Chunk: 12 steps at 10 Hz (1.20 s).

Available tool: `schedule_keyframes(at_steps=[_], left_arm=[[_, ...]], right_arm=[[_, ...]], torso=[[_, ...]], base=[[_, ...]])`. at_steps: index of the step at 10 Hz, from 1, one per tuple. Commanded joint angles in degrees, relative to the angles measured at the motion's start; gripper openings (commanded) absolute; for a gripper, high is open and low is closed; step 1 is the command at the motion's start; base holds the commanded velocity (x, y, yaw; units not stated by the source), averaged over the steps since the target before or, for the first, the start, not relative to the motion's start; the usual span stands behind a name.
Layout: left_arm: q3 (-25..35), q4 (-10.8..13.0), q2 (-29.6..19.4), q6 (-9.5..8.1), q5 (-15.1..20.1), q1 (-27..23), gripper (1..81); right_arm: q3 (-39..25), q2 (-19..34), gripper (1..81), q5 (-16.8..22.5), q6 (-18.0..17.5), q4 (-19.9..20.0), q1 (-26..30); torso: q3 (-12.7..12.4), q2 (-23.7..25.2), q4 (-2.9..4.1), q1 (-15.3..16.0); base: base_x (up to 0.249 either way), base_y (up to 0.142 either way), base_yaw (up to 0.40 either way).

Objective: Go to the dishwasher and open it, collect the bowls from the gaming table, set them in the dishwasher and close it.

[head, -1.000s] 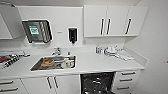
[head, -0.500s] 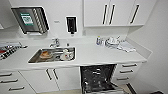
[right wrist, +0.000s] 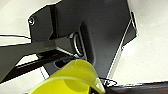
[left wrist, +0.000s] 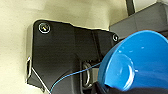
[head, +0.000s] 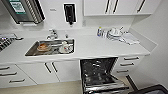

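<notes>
Head view: dishwasher (head: 100,75) open under the white counter (head: 95,48), just right of the sink (head: 51,47), racks exposed. Left wrist view: blue bowl (left wrist: 140,62) close up, seemingly held; finger state unclear. Right wrist view: yellow-green cup (right wrist: 72,80) likewise, fingers indiscernible.
</notes>
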State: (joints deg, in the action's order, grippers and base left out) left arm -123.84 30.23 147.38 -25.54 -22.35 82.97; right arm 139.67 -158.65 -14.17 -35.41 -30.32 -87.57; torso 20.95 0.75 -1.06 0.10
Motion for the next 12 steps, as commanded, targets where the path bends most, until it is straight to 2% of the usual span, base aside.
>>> schedule_keyframes(at_steps=[1, 3, 5, 6, 7, 8, 9, 11, 12], left_arm=[[16.41, 0.09, -13.05, -0.48, 7.66, -6.45, 1.0], [22.33, -0.61, -18.35, -1.09, 8.81, -9.62, 1.0], [28.01, -1.49, -23.86, -3.18, 10.02, -14.18, 1.0], [30.15, -1.49, -25.03, -3.82, 11.53, -16.81, 1.0], [33.49, -1.76, -25.73, -3.82, 14.96, -19.71, 1.0], [35.76, -2.02, -25.82, -3.82, 18.37, -22.53, 1.0], [37.43, -2.28, -26.08, -3.82, 19.96, -25.33, 1.0], [41.20, -2.89, -27.66, -3.82, 21.73, -30.08, 1.0], [43.56, -3.15, -28.27, -3.82, 21.90, -32.46, 1.0]], right_arm=[[-0.20, 1.20, 1.0, 2.30, -0.27, -0.97, 0.06], [-0.20, 1.29, 1.0, 2.39, -0.27, -0.97, -0.02], [-0.20, 1.38, 1.0, 2.30, -0.27, -0.97, 0.06], [-0.20, 1.38, 1.0, 2.30, -0.27, -0.97, 0.06], [-0.28, 1.38, 1.0, 2.30, -0.18, -0.97, 0.06], [-0.20, 1.38, 1.0, 2.30, -0.27, -0.97, -0.03], [-0.20, 1.38, 1.0, 2.13, -0.27, -0.97, -0.12], [-0.20, 1.38, 1.0, 1.77, -0.27, -0.88, 0.06], [-0.28, 1.38, 1.0, 1.77, -0.27, -0.88, 0.06]], torso=[[-0.09, 0.00, 0.00, 0.00], [0.13, -0.02, 0.00, 0.02], [0.15, -0.02, 0.00, 0.02], [3.73, -0.02, 0.00, 0.02], [5.43, -0.02, 0.00, 0.02], [6.11, -0.02, 0.00, 0.02], [7.34, -0.02, 0.00, 0.00], [10.72, -0.06, 0.00, 0.04], [10.47, -0.06, 0.00, 0.04]], base=[[0.000, 0.000, 0.000], [0.000, 0.000, 0.000], [0.000, 0.000, 0.000], [0.000, 0.000, 0.000], [0.000, 0.000, 0.000], [0.000, 0.000, 0.000], [0.000, 0.000, 0.000], [0.000, 0.000, 0.000], [0.000, 0.000, 0.000]])
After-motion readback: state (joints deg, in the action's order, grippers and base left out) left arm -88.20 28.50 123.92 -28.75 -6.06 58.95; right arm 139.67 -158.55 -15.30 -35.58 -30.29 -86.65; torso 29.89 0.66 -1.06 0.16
